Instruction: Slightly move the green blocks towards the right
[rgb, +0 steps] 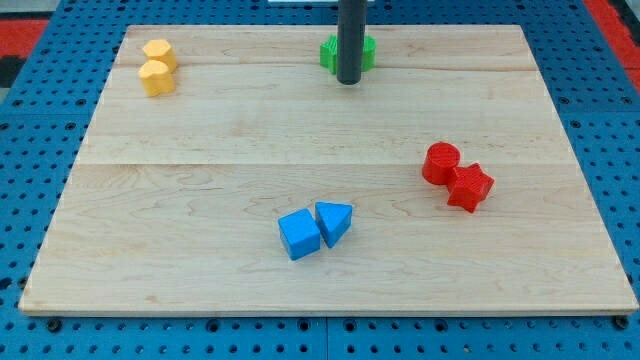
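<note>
My tip (349, 81) hides green blocks (365, 52); no writing.

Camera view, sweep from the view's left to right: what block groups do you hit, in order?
Yellow blocks at the top left → blue blocks near the bottom → green blocks at the top edge, with my tip in front of them, partly hiding them → red blocks at the right.
</note>
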